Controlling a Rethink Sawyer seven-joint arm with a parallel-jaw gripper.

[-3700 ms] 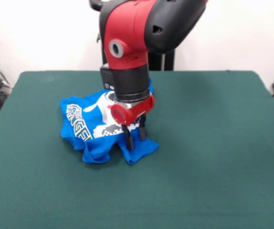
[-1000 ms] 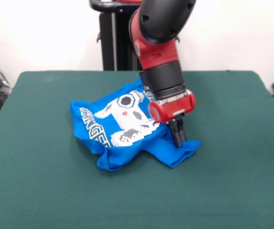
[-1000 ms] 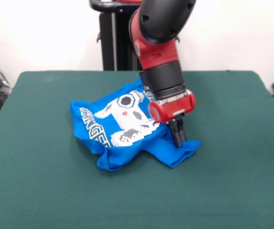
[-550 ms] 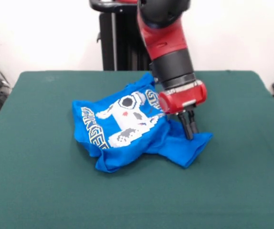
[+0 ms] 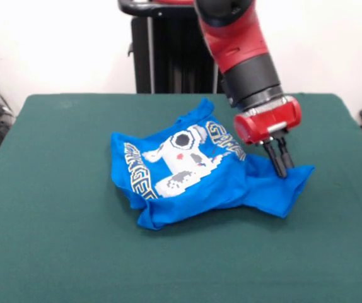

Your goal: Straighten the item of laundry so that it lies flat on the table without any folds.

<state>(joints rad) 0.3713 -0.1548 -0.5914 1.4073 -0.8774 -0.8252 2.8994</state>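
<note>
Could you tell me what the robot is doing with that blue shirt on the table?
The arm is working to flatten the blue T-shirt on the green table. Its gripper is shut on a corner of the fabric at the shirt's right side in the front view, with that corner drawn out away from the bunched middle. The shirt is only partly spread: the printed front shows, but folds and wrinkles remain along its edges.
</note>
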